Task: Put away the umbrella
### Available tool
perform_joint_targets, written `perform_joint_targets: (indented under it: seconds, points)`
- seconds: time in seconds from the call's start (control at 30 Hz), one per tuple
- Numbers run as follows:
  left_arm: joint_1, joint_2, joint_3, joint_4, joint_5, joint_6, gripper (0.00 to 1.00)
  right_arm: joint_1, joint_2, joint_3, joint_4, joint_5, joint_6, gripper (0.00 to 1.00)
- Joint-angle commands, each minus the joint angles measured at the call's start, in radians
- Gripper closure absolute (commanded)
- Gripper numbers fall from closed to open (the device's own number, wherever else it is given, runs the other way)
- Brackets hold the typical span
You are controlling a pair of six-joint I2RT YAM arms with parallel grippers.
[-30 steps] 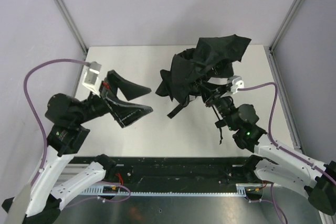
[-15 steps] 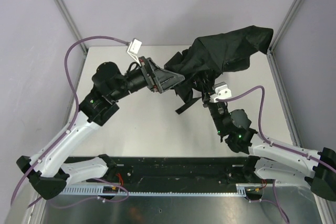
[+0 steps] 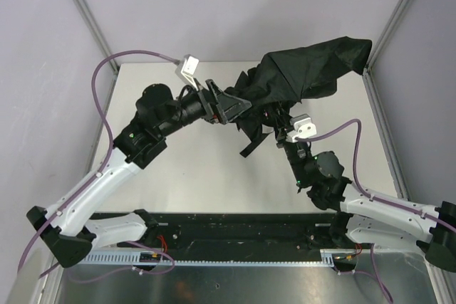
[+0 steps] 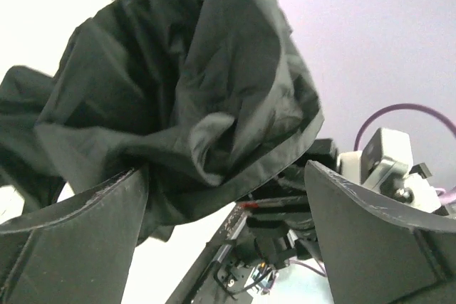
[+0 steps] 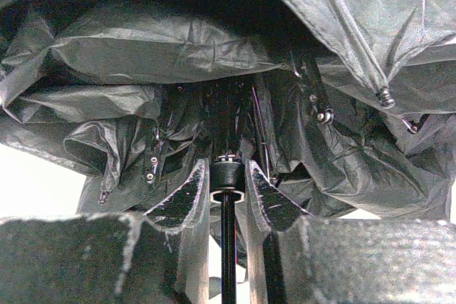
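Observation:
The black umbrella (image 3: 306, 69) is half collapsed, its crumpled canopy held up over the back right of the table. My right gripper (image 3: 283, 132) is under it and shut on the umbrella's black shaft collar (image 5: 226, 174), one finger on each side, with canopy folds and rib tips (image 5: 214, 55) hanging above. My left gripper (image 3: 231, 105) is open at the canopy's left edge. In the left wrist view the black fabric (image 4: 185, 90) hangs over and between the wide-apart fingers (image 4: 78, 240), and the gripper (image 4: 228, 204) holds nothing.
The white table (image 3: 185, 154) lies below both arms. Metal frame posts (image 3: 85, 16) stand at the back corners, the right one (image 3: 395, 23) close to the canopy. Purple cables (image 3: 128, 58) loop off both wrists. The right arm's wrist camera (image 4: 385, 158) shows behind the left gripper.
My left arm moved from just left of the canopy to the canopy's left edge and has crept slightly closer. My right gripper tilted the umbrella, which spread toward the back right post.

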Motion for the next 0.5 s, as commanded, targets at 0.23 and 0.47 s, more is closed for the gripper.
perform_joint_targets:
  seconds: [0.23,0.47]
  points:
    - [-0.006,-0.006,0.002,-0.013,0.048,0.053,0.53,0.006,-0.035,0.062,0.084,0.012,0.017,1.0]
    - [-0.013,-0.052,-0.006,0.019,0.038,0.097,0.98,-0.03,0.007,0.063,0.122,0.035,0.102,1.0]
